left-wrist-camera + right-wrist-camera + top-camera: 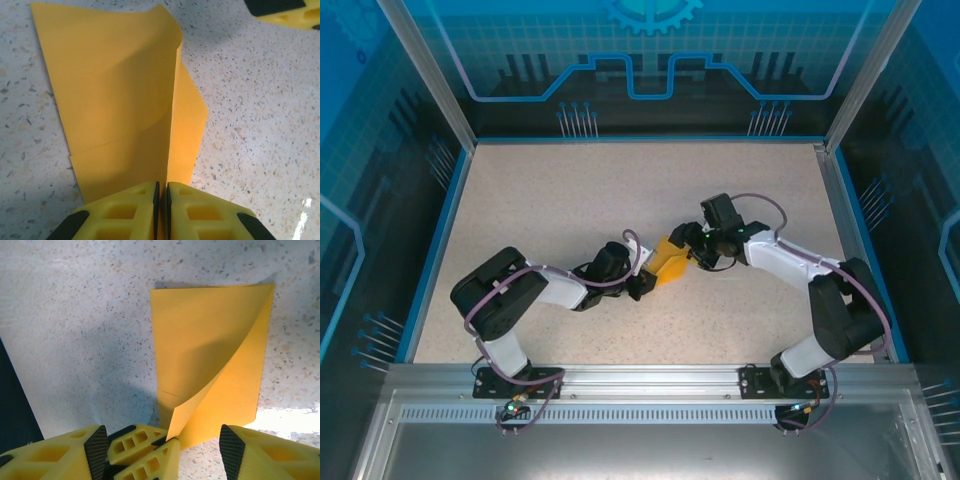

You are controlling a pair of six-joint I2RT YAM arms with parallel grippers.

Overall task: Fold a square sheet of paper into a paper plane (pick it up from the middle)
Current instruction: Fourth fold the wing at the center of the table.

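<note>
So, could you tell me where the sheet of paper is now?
The sheet of paper lies mid-table in the top view, between the left hand, which pinches it, and the right hand.

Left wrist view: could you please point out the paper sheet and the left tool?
paper sheet [115, 85], left wrist view, curled upper flap.
left tool [161, 192], left wrist view, between fingertips.
</note>
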